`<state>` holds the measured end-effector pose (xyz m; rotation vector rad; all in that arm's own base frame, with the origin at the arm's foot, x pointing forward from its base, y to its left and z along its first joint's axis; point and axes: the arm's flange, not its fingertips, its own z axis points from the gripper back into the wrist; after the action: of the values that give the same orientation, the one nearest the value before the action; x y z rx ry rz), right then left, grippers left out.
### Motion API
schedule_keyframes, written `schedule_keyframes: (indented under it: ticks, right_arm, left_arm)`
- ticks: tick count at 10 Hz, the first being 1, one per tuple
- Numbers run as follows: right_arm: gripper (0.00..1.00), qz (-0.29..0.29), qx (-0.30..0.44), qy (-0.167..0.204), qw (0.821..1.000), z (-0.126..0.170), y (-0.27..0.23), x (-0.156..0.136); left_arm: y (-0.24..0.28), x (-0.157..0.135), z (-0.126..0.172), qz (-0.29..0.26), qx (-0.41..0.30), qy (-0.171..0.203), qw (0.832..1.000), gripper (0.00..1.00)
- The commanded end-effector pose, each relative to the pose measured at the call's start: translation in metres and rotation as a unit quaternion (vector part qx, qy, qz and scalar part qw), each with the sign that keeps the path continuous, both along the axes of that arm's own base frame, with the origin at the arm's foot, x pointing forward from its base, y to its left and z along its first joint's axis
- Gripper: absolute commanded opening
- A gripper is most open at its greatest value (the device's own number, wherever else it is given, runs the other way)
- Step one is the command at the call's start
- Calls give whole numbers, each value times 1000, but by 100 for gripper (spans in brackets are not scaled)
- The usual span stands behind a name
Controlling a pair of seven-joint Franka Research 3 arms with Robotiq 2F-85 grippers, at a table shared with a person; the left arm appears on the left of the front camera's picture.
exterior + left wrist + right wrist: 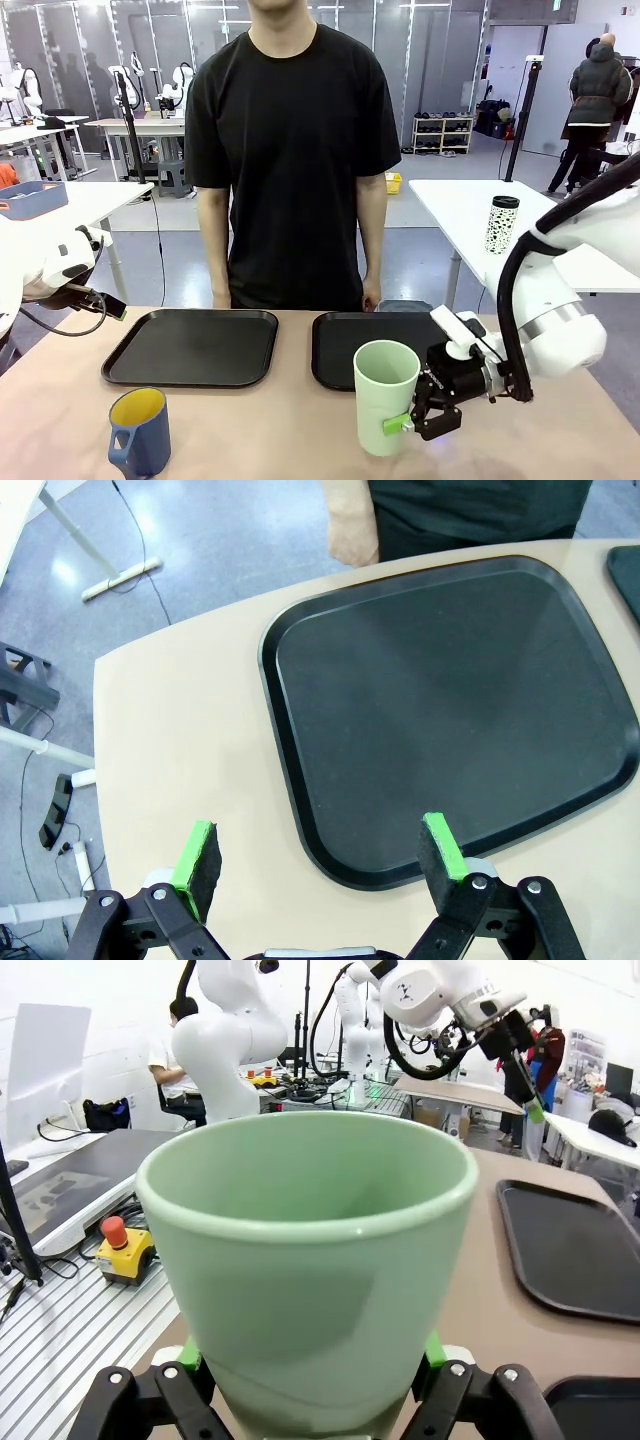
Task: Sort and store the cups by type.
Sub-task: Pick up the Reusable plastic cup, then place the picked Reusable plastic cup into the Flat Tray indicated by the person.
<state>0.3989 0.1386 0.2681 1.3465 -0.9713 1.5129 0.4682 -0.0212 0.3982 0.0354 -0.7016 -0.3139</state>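
Clasping the mint-green tumbler point(387, 385) low on its wall, the right end effector point(400, 424) reaches in from the right side of the desk point(290, 430). One green pad point(397, 424) shows against the side of the tumbler that faces the camera; the other finger is hidden behind it. In the right wrist view the tumbler point(305, 1240) sits squarely between the two fingers, with a green pad point(432, 1348) close against each side of it, so the right end effector point(310, 1360) is clenched on it. The tumbler stands upright with its mouth open to the top, at the near edge of the right tray point(345, 345) and partly in front of it. Whether its base rests on the desk or is just off it, I cannot tell.

The blue mug point(138, 432) with the yellow inside stands upright on the desk at the near left, in front of the left tray point(192, 346) and apart from it, its handle turned toward the near left. It is well apart from the tumbler.

The left end effector point(320, 830) is released, its two green-padded fingers spread wide with nothing between them. It hangs above the desk point(170, 730) beside the left tray point(450, 700), whose black surface is bare.

A person point(295, 150) in a black T-shirt stands at the far side of the desk, arms down, one hand point(352, 530) at the far edge by the left tray. The two black trays lie side by side between the person and the cups. On a white table behind, to the right, stands a white speckled tumbler point(503, 224) with a black lid.
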Motion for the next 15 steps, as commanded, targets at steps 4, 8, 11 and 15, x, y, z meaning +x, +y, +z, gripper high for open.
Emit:
schedule_keyframes:
  ticks: [4, 8, 11, 15]
  right_arm:
    - [42, -7, 1, -12, 1000, 10, -1, 0]
    - [42, -7, 1, -12, 1000, 10, -1, 0]
    - [42, -7, 1, -12, 1000, 10, -1, 0]
    - [42, -7, 1, -12, 1000, 10, -1, 0]
  left_arm:
    - [-1, 1, 1, 1, 0, -1, 1000, 100]
    - [-1, 1, 1, 1, 0, -1, 1000, 100]
    - [-1, 1, 1, 1, 0, -1, 1000, 100]
    - [-1, 1, 1, 1, 0, -1, 1000, 100]
